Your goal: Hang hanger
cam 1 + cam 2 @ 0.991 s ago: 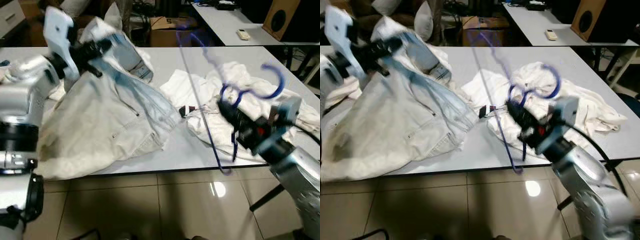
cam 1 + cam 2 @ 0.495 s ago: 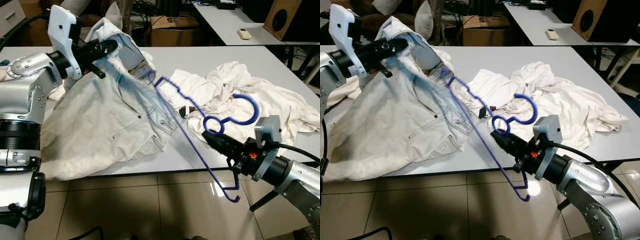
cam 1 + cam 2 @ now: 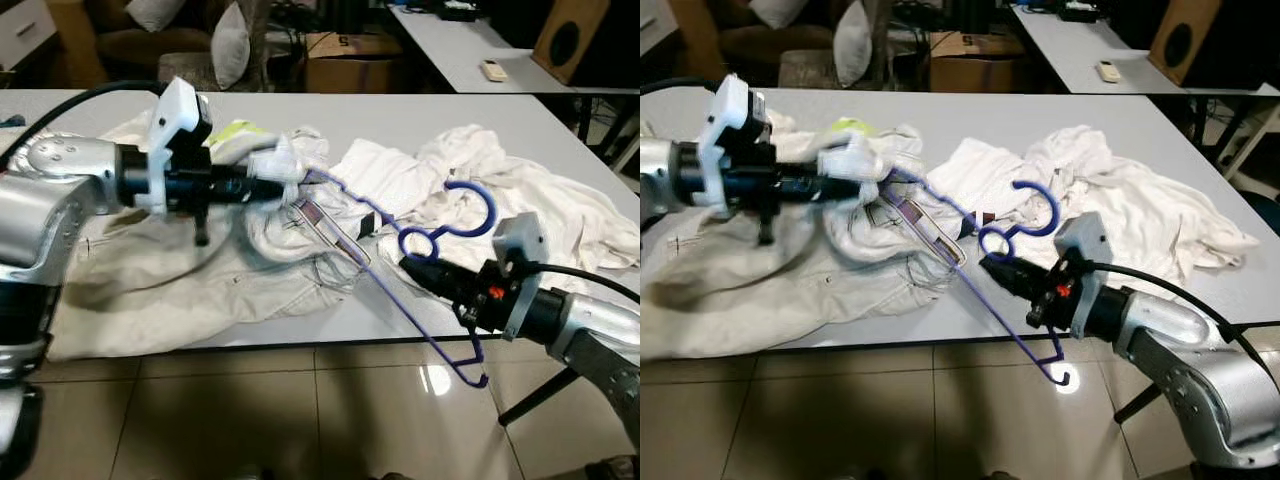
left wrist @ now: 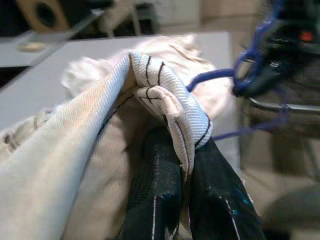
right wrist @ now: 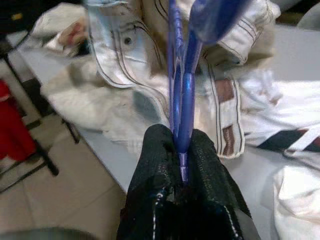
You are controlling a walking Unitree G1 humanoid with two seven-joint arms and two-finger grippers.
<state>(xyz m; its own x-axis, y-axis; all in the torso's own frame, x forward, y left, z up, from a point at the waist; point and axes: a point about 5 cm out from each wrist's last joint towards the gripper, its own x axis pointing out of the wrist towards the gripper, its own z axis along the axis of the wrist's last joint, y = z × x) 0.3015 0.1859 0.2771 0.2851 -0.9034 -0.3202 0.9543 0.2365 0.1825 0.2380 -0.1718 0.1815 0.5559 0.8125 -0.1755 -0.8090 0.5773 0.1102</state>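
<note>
A long white bench (image 3: pixel 420 110) runs across the scene, with a tiled floor (image 3: pixel 300 410) in front of it. On the robot's left side of the bench lies a large cream-white garment (image 3: pixel 170 290), like jeans or a jacket, with dark stitching and a light waistband. On the right side lies a heap of white clothes (image 3: pixel 540 200). Behind, there is a second table (image 3: pixel 470 45) with a wooden speaker (image 3: pixel 565 40) on it.

The left arm reaches across the garment toward the middle of the bench. The left gripper (image 3: pixel 268 187) has its jaws closed on a folded edge of the cream garment and holds this part lifted a little above the rest. In the left wrist view, the thick hem (image 4: pixel 170 107) is pinched between the two black fingers (image 4: pixel 155 200).

The right arm comes from the right, low at the front edge of the bench. The right gripper (image 3: pixel 418 266) has its jaws pressed tight on the blue hanger (image 3: pixel 400 300), just under its small loop. The hook (image 3: pixel 470 210) stands up over the white clothes. The long bar goes from the lifted garment, near the left gripper, down past the bench edge, and its lower end (image 3: pixel 478 378) hangs above the floor. In the right wrist view, the blue wire (image 5: pixel 182 90) comes out between the fingers (image 5: pixel 155 165).
</note>
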